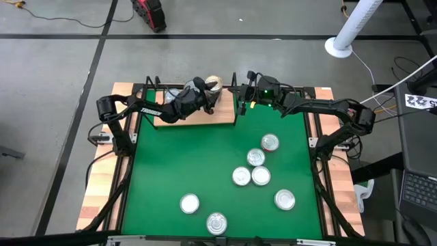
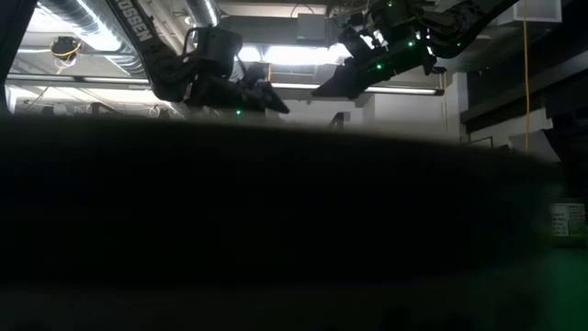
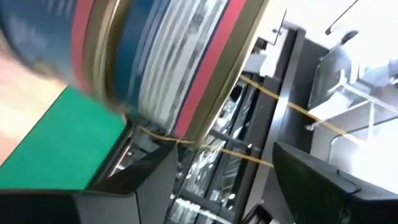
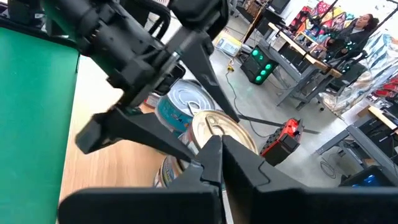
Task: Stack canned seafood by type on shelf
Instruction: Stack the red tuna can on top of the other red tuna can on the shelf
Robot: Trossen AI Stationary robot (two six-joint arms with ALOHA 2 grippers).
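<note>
The shelf (image 1: pixel 194 117), a light-brown wooden board with thin black uprights, lay along the far edge of the green mat (image 1: pixel 171 171) on the worktop. A few tins stood on it in a tight group: a gold-lidded tin (image 4: pixel 219 129) nearest the right arm's camera, a silver-lidded tin (image 4: pixel 189 98) with a blue-teal side just behind it, and another partly hidden underneath.

The left hand (image 1: pixel 208 92) hung over that group with its fingers (image 4: pixel 205 65) part open and pointing nearly sideways. Whether they were touching a tin could not be told. From its own wrist camera a tin (image 3: pixel 161 62) filled the view close up, its side banded in blue, red and gold.

The right hand (image 1: pixel 240 102) sat clenched and empty above the shelf's right end, its fingertips (image 4: pixel 214 149) pressed together and pointing at the group.

Seven more tins, all showing shiny silver lids, stood on the mat: a loose cluster of four (image 1: pixel 254 166) right of centre and three (image 1: pixel 216 223) nearer the front edge.
</note>
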